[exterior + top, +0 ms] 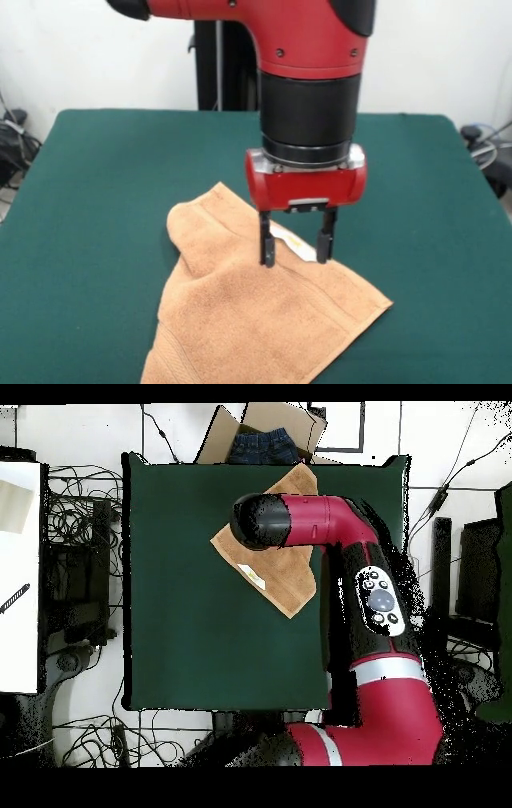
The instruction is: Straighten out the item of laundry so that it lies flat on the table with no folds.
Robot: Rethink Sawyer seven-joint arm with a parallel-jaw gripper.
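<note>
The light orange-tan towel lies on the dark green table near the front edge, with its far corner folded over and a small white tag showing. It also shows in the overhead view, partly under the arm. My gripper hangs straight down over the towel's far edge, open, with one finger on each side of the tag. The fingertips sit well above the cloth. In the overhead view the arm hides the gripper.
The red arm reaches over the table's right half in the overhead view. A cardboard box with dark cloth stands beyond the table's far edge. Cables lie on the floor at both sides.
</note>
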